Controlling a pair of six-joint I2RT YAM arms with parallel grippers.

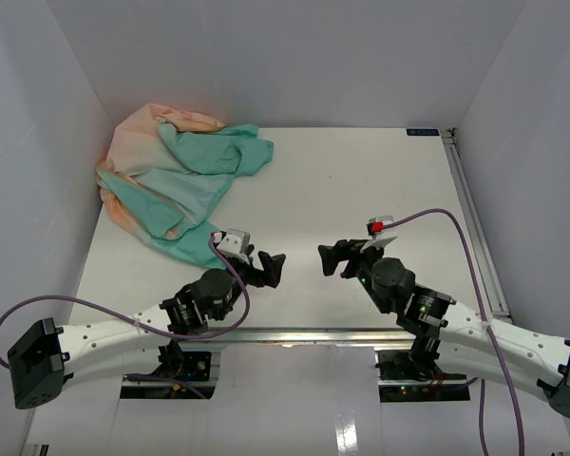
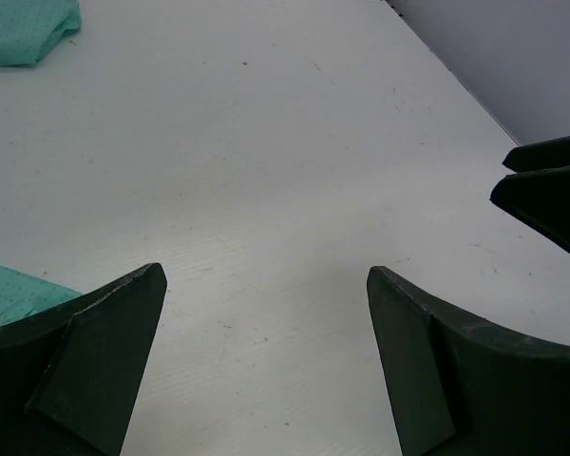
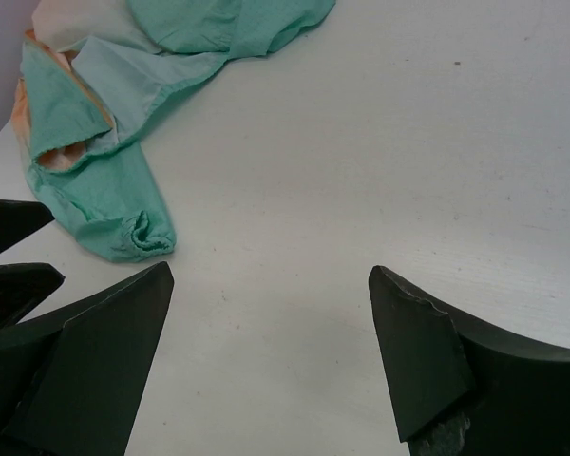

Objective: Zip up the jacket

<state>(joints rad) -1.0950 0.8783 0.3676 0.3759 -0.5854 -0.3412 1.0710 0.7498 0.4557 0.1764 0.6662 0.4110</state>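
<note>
The jacket (image 1: 176, 180) lies crumpled in the far left corner of the table, peach-orange at the back and teal-green in front; no zipper shows. It also shows in the right wrist view (image 3: 114, 114), and bits of teal cloth (image 2: 24, 33) show in the left wrist view. My left gripper (image 1: 271, 269) is open and empty, raised well above the table's near middle, right of the jacket's near sleeve. My right gripper (image 1: 331, 258) is open and empty, facing the left one across a small gap. Both sets of jaws stand wide apart over bare table.
The white table (image 1: 361, 190) is walled at the back and on both sides. A metal rail (image 1: 470, 218) runs along the right edge. The right gripper's fingertips (image 2: 546, 185) show at the right edge of the left wrist view.
</note>
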